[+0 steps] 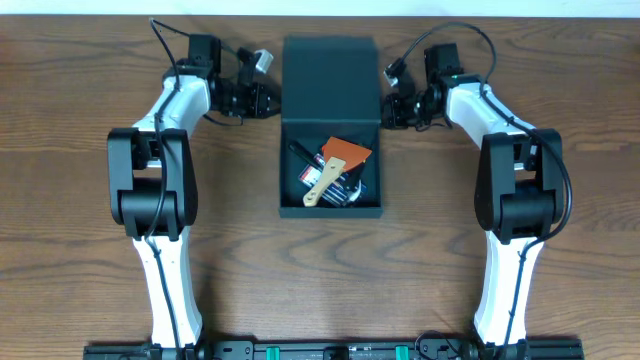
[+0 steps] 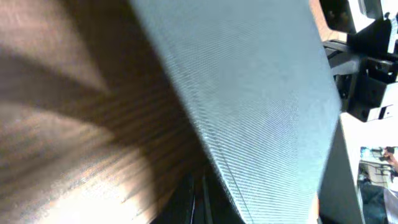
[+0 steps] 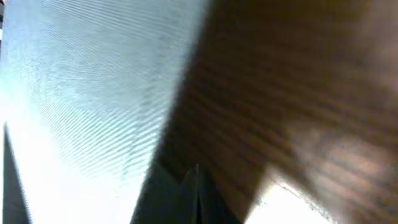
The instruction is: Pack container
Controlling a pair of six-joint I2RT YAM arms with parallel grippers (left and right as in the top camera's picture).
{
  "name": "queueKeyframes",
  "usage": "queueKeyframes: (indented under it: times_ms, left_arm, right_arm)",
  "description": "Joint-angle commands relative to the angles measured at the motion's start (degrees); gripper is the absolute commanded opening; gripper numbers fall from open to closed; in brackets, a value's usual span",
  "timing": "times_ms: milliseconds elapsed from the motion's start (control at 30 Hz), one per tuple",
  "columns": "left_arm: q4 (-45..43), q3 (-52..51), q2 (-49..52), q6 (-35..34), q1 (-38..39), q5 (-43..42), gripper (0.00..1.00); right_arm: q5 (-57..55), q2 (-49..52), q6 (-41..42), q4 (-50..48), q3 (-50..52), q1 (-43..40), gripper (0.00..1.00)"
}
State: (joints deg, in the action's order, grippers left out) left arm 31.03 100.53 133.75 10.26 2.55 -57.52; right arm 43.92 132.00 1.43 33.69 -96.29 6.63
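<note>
Lying between two closed jaws: open container [image 1: 330,80].

The left arm [image 1: 150,200] and right arm [image 1: 520,195] are built alike: white link shells joined by bulky black joint housings. A thin black cable [image 1: 165,42] arcs over each wrist. The left gripper [image 1: 270,100] and right gripper [image 1: 387,108] are black. Both bases mount to a black rail [image 1: 230,349] with green fittings.
</note>
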Motion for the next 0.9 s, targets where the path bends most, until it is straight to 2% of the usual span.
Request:
queueKeyframes:
  times_ms: [0,433,867]
  left_arm:
    - [0.92,2.71,-0.28,-0.26,0.33,-3.58,0.06]
    - [7.13,2.86,-5.42,1.75,0.33,-3.28,0.05]
    - [13.81,2.86,-12.87,1.75,0.33,1.60,0.05]
  right_arm:
    - [3.06,0.42,-0.44,0.33,-4.39,0.74,0.01]
    - [3.06,0.42,-2.01,7.67,-15.32,0.74,0.01]
    - [3.04,0.42,-4.50,15.61,-21.42,0.57,0.01]
